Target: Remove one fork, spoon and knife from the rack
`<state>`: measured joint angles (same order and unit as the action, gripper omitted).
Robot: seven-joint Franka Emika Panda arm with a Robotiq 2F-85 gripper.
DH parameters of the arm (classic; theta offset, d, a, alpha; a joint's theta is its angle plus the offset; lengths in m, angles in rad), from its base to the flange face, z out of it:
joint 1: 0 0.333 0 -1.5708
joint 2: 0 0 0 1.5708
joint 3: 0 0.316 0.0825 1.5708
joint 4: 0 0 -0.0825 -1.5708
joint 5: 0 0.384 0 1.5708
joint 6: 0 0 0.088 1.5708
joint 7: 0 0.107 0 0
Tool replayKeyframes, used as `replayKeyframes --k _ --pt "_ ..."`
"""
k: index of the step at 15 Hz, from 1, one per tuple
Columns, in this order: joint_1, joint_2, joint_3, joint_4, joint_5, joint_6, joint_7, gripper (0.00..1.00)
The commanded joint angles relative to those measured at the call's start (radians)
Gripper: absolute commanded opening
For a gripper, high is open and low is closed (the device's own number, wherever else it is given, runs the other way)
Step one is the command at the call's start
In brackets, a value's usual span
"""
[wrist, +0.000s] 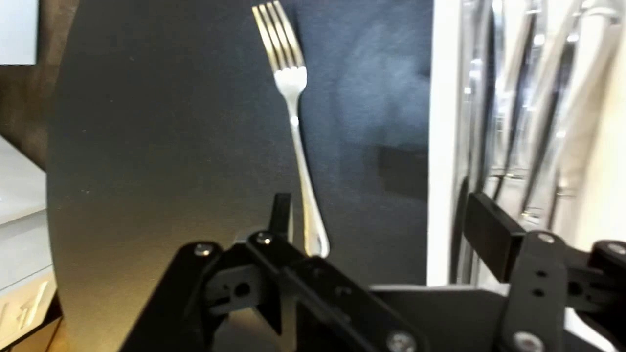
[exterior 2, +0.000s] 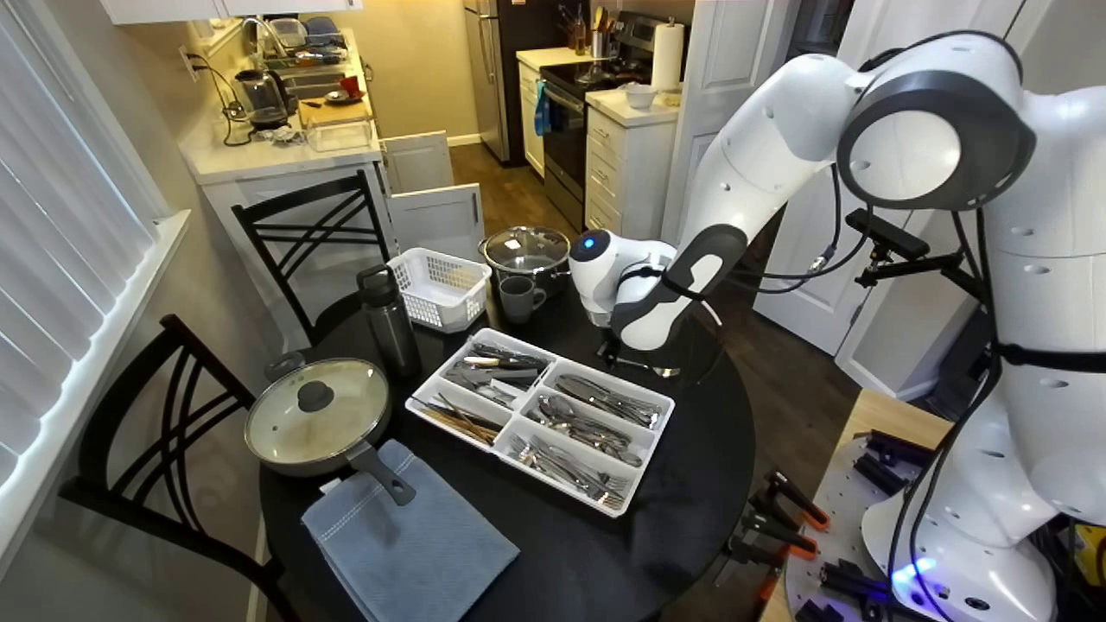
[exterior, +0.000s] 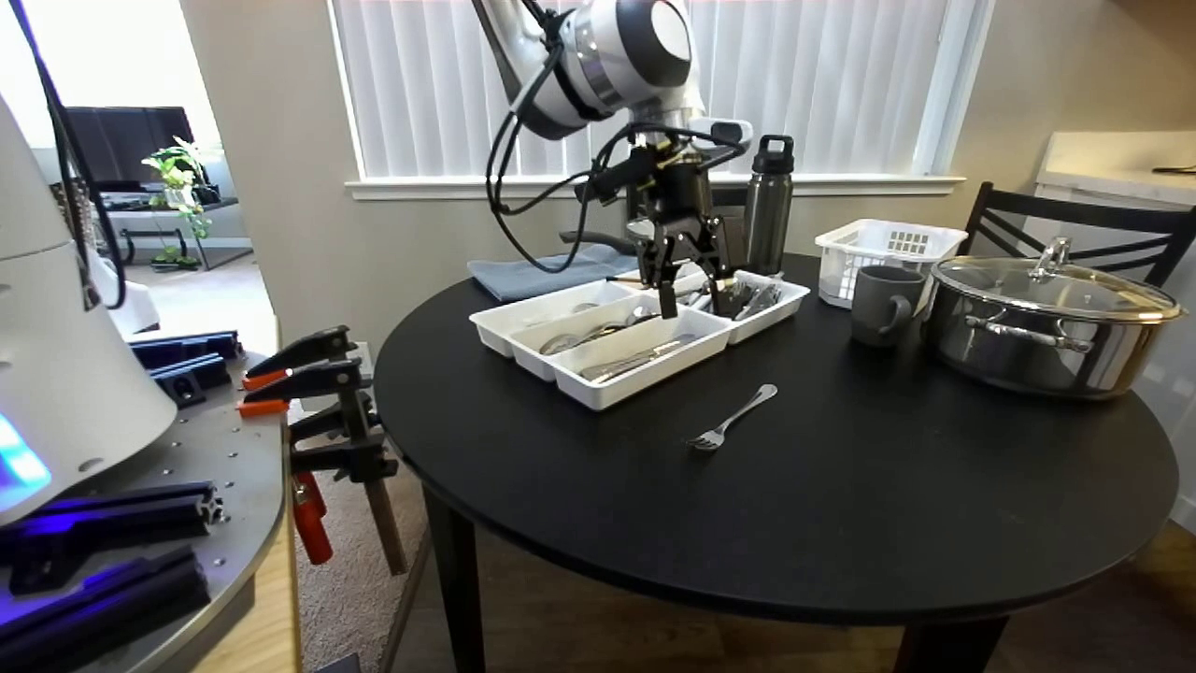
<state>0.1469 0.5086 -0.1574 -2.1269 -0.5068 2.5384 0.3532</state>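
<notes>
A silver fork (exterior: 747,408) lies by itself on the black table, close to the white rack (exterior: 668,366). My gripper (wrist: 379,215) is wide open with nothing between its fingers. In the wrist view, the fork (wrist: 292,83) has its handle end beside the left finger, and the right finger hangs over the rack's edge compartment, past its white wall (wrist: 442,146). That compartment holds knives (exterior 2: 596,396). Spoons (exterior 2: 587,430) fill the middle one, and more forks (exterior 2: 570,471) lie beyond them. In an exterior view my gripper (exterior: 696,304) appears above the rack.
A white slatted basket (exterior: 883,248), a grey mug (exterior: 883,304) and a lidded steel pot (exterior: 1046,327) stand along one side. A bottle (exterior 2: 389,320), a lidded pan (exterior 2: 320,410) and a folded blue cloth (exterior 2: 410,527) sit around the rack's other sides.
</notes>
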Motion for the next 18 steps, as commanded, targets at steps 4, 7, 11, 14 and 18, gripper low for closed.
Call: replayKeyframes --k 4,7,11,14,18 --pt "-0.093 -0.173 0.231 -0.138 0.446 -0.107 -0.274 1.0" --pt "-0.064 -0.17 0.265 -0.149 0.512 -0.131 -0.282 1.0" --pt "-0.041 -0.118 0.282 -0.115 0.535 -0.126 -0.256 1.0" --pt "-0.036 -0.059 0.277 -0.066 0.549 -0.13 -0.248 1.0" --pt "-0.036 0.03 0.26 0.014 0.556 -0.127 -0.226 0.72"
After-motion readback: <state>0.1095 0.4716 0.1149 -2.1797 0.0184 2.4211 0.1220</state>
